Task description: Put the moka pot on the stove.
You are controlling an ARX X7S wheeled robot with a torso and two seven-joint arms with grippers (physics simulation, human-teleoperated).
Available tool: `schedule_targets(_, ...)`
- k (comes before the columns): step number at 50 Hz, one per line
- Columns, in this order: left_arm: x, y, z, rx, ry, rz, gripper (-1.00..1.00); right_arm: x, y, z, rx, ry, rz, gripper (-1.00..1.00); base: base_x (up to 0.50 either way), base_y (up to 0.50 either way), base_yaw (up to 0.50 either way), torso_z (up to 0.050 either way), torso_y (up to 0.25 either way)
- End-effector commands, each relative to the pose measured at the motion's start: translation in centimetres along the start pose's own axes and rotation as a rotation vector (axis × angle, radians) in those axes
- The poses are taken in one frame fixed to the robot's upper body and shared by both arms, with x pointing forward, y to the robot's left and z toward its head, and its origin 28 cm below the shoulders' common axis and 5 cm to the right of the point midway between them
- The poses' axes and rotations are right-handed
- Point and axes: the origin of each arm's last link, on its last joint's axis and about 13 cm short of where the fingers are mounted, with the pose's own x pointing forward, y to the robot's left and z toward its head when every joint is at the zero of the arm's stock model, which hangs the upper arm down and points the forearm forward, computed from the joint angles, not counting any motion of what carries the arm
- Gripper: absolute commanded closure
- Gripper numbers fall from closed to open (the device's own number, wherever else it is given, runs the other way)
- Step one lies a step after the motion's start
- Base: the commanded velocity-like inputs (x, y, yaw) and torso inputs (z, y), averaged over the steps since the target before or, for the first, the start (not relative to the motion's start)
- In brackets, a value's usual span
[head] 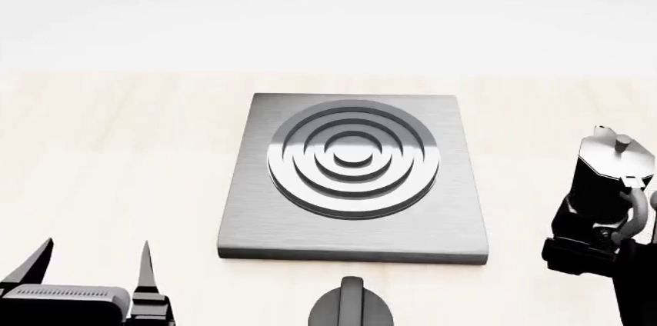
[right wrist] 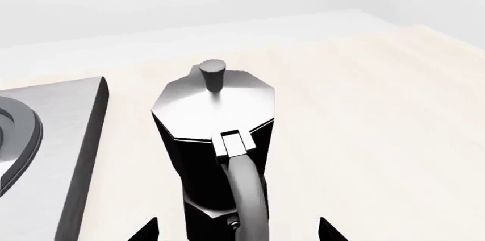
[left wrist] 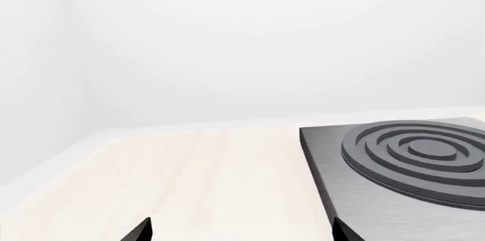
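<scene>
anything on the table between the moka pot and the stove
Nothing: only bare light wood lies between the moka pot and the near edge of the stove. The right wrist view shows this best; the head view agrees.

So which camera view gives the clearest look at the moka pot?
The right wrist view: the moka pot fills the centre, with its silvery lid, knob and curved handle plain, standing on the table beside the stove. The head view shows it only small at the right edge, partly behind the right arm. The left wrist view misses it.
</scene>
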Motion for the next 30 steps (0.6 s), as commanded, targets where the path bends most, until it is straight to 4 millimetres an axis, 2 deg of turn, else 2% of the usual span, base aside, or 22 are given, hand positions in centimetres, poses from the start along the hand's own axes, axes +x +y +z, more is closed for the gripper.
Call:
schedule_targets(1,0.2,0.2,-0.1,-0.026,-0.006,-0.004,-1.00,0.3,-0.3,-1.3,0.052,0.021,0.002,-1.00,0.00,0.00,0.00,0.000,0.000)
schedule_targets(18,0.5,0.3,0.0,-0.023,-0.006,-0.002,-1.00,0.4,-0.1,-0.1,0.121,-0.019,0.024,-1.00,0.00,0.00,0.00,0.000,0.000)
schedule_targets(30,0.3,0.4,0.2,-0.023,-0.010,0.001,-1.00,0.9,0.0,-0.5,0.118,-0.013,0.042,-1.00,0.00,0.00,0.00,0.000,0.000)
